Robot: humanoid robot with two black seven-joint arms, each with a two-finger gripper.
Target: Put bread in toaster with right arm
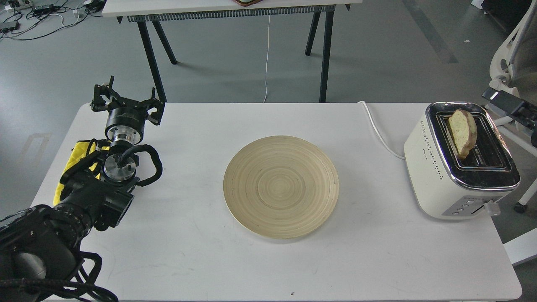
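The bread (461, 131) stands on edge in the left slot of the cream-white toaster (432, 176) at the table's right end. Its upper half sticks out and leans a little. My right gripper (509, 105) shows only partly at the right edge, up and to the right of the toaster. It is apart from the bread and holds nothing. My left gripper (126, 95) rests at the far left of the table with its fingers spread, open and empty.
A round wooden plate (281, 186) lies in the middle of the white table (377, 260). The toaster's white cord (377, 130) runs off the back edge. A yellow cloth (77, 153) lies under my left arm. A white chair (509, 63) stands right of the table.
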